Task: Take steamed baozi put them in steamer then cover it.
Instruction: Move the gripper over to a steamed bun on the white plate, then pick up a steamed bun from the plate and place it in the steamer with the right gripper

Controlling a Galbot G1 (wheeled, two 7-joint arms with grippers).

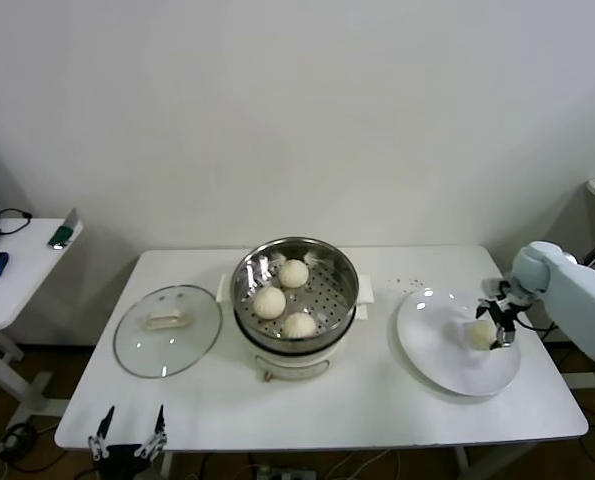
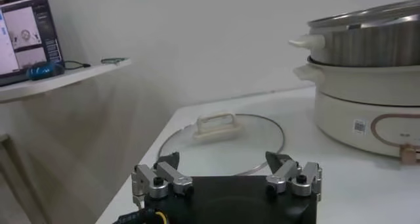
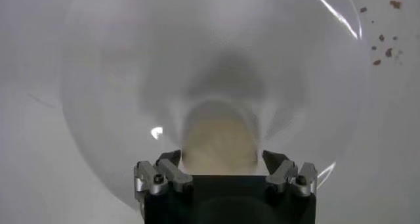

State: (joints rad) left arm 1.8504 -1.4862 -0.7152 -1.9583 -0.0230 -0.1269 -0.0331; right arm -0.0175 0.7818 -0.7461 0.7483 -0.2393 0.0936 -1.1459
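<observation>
1. Right hand (image 1: 499, 318) hangs over the flat white plate (image 1: 432, 345) at the right side of the table (image 1: 377, 410), fingers spread to either side of one steamed baozi (image 1: 479, 334) without closing on it. In the right wrist view the bun (image 3: 218, 143) lies between the two fingertips (image 3: 169, 158), with a gap visible on each side.
2. Left hand (image 1: 129, 440) is raised at the near left corner of the table, fingers spread and holding nothing; the left wrist view shows both fingertips (image 2: 279, 159) apart above the table surface.
3. Steamer (image 1: 295, 340): a round shiny steel pot on a white base, standing at the table centre, uncovered. Its perforated tray holds three buns: one toward the back (image 1: 294, 273), one at the left (image 1: 269, 302), one at the front (image 1: 299, 325).
4. Glass lid (image 1: 167, 330) lies flat on the table just left of the steamer, pale handle up, apart from the pot.
5. Plate contents: the single bun only, lying right of the plate's middle.
6. Table: white rectangular top. A few small dark crumbs (image 1: 407, 283) lie behind the plate.
7. Room: plain white wall behind. A second white table (image 1: 17, 285) stands at the far left, carrying a laptop (image 2: 26, 38) and small items.
</observation>
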